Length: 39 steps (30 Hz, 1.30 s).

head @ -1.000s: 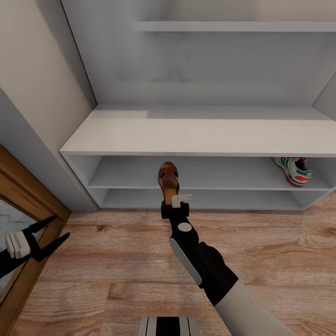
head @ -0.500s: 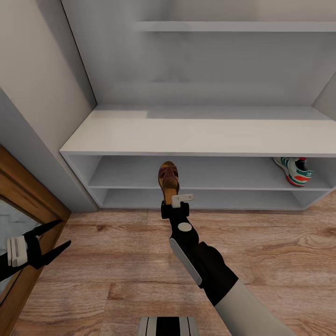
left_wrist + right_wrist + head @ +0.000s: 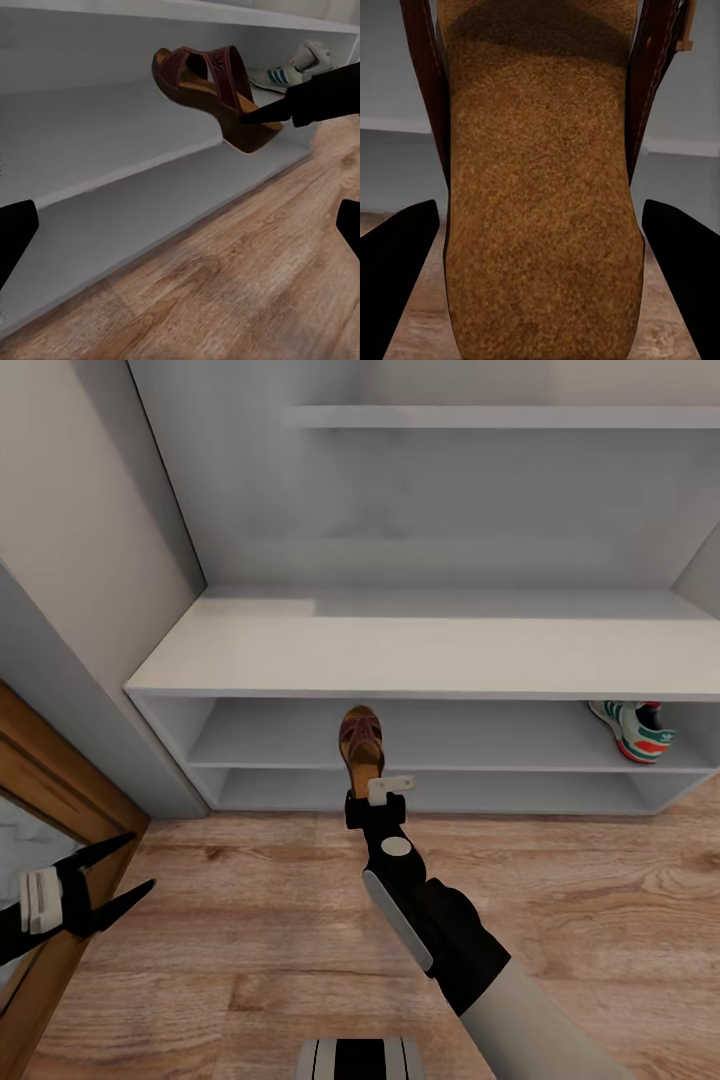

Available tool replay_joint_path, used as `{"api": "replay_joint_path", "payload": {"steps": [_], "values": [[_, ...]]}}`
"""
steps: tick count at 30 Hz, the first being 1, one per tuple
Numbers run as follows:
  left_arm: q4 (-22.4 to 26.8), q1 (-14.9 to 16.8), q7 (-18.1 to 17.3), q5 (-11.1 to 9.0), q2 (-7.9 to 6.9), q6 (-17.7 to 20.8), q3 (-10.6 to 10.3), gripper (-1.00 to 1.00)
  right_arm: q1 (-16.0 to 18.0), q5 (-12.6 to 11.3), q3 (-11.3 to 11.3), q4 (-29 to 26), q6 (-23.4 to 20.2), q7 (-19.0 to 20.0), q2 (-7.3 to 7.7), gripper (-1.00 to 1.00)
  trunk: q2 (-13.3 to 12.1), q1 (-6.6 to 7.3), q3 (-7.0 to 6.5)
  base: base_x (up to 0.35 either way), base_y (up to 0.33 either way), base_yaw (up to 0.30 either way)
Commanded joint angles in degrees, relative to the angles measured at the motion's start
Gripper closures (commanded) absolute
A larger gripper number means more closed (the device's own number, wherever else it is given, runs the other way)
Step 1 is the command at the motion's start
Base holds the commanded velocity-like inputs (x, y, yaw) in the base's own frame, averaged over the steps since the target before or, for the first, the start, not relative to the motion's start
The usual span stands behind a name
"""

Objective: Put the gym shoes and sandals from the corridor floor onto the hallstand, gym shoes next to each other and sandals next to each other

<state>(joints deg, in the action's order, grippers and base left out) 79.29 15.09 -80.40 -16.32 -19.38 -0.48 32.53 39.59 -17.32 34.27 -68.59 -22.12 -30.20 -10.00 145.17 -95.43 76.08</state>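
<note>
At the near edge of the hallstand, right gripper clamped on 1 sandal by its heel, toe toward the upper shelf, left gripper open and idle, risking a slip or a snag on the lip.

I see a brown sandal held off the rack, toe over the upper shelf and heel past its front edge. The right end effector pinches its heel. A sneaker sits farther along that shelf. Wood floor below. My left fingertips are at both frame edges, wide apart.
</note>
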Motion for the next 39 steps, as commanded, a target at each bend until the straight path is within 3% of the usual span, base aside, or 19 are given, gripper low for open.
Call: {"api": "replay_joint_path", "payload": {"steps": [1, 12, 39], "values": [[0.0, 0.0, -0.2, 0.4, 0.06, 0.0, 0.0, -1.0, 0.0, -0.3, 0.1, -0.1, -0.2, -0.4, 0.0, 1.0, 0.0, -0.01, 0.04, 0.227, 0.0, 0.0], [0.0, 0.0, -0.2, 2.6, 0.35, 0.0, 0.0, -1.0, 0.0, -0.3, 0.1, -0.1, -0.2, -0.4, 0.0, 1.0, 0.0, -0.01, 0.04, 0.127, 0.0, 0.0], [0.0, 0.0, -0.2, 3.0, 0.4, -0.1, 0.1, -1.0, 0.0, -0.3, 0.1, -0.1, -0.2, -0.4, 0.0, 1.0, 0.0, -0.01, 0.04, 0.008, 0.0, 0.0]]}}
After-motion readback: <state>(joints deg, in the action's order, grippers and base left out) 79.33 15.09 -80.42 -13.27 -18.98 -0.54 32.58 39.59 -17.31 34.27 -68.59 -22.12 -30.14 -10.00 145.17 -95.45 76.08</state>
